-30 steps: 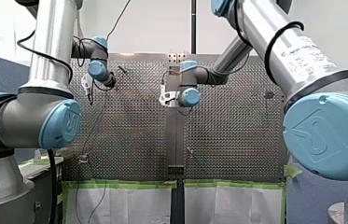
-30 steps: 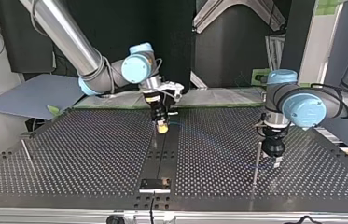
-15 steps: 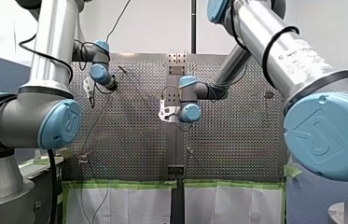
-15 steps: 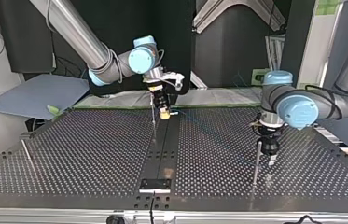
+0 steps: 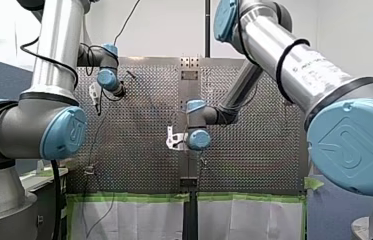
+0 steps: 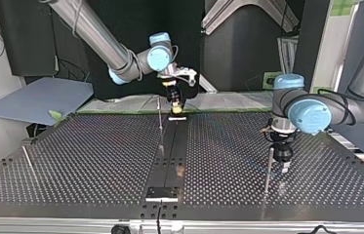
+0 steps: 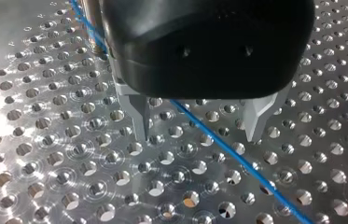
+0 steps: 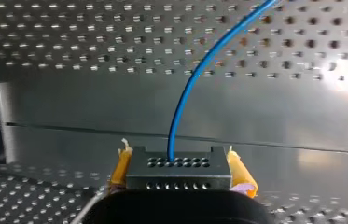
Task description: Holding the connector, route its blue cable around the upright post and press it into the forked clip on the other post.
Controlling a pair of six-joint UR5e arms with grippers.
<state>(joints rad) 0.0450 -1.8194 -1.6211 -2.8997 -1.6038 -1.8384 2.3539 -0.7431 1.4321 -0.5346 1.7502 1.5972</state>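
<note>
Right wrist view: connector clamped, cable running loose

My right gripper [image 8: 179, 171] is clamped on the connector [image 8: 179, 175], with a yellow pad [image 8: 121, 167] pressed against each side of the dark block. The cable [image 8: 195, 79] leaves the connector's upper row of holes, runs ahead of the gripper and bends off to one side. It passes over a smooth strip [image 8: 115, 112] and then over the holes of the table [image 8: 59, 37].

From the top view, this gripper [image 6: 175, 101] hangs over the table's far edge near the middle, just behind a thin middle post [image 6: 160, 127]. I cannot tell whether the cable touches that post.

My left gripper [image 7: 199, 125] stands wide, its metal fingers [image 7: 139, 116] just above the table and holding nothing. The cable runs across the table between them, touching neither. Behind the gripper body it passes just beside the foot of a side post [image 7: 91, 23].

From the top view, the left gripper [image 6: 285, 165] is just beside that side post [image 6: 268, 170], at the view's right and well apart from the right gripper. I cannot make out which post carries the forked clip.
</note>
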